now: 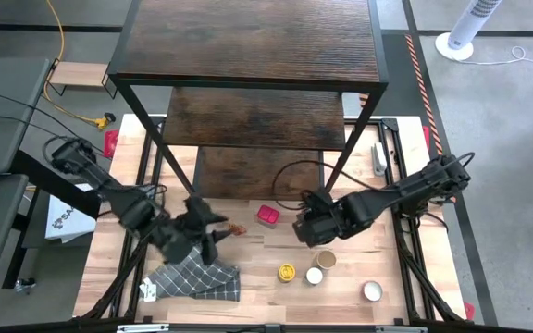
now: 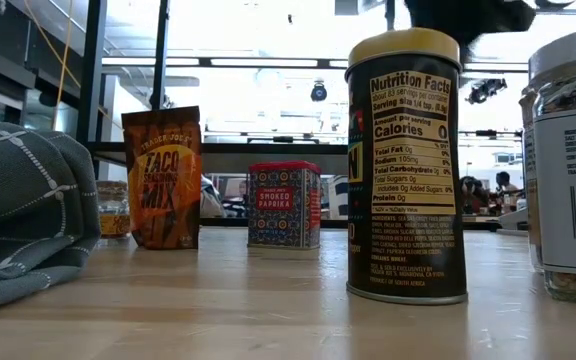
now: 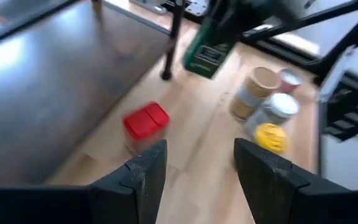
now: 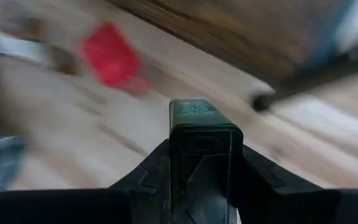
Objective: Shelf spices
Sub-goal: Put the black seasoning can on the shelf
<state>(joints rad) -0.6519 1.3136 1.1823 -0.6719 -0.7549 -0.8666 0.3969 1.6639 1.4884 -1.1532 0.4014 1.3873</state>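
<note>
- Right gripper (image 4: 199, 163) pinches a dark green tin (image 4: 197, 127), one finger on each side of it, above the table in front of the shelf (image 1: 257, 51).
- From the right wrist camera, the green tin's long axis runs straight out from between the fingers, its far end pointing toward the table and the shelf's lower board; from the left wrist camera it (image 3: 209, 50) hangs tilted in the air under the other arm.
- On the table just beside that gripper stand a tan-lidded jar (image 1: 327, 260), a white-lidded jar (image 1: 314, 276) and a yellow-lidded can (image 1: 288, 272), close together; another white-lidded jar (image 1: 372, 291) stands farther toward the table's front edge.
- The yellow-lidded can (image 2: 406, 165) stands upright, its nutrition label facing the low camera; what is inside cannot be seen.
- A clear jar (image 2: 571, 160) at the low view's right edge shows a speckled spice mix through its wall.
- A red-lidded paprika tin (image 1: 267, 215) stands upright near the shelf's foot, between the two arms.
- An orange taco mix pouch (image 2: 162, 178) stands upright near the paprika tin.
- Left gripper (image 3: 194, 168) has its fingers spread with nothing between them, above the table near a grey checked cloth (image 1: 197, 276).
</note>
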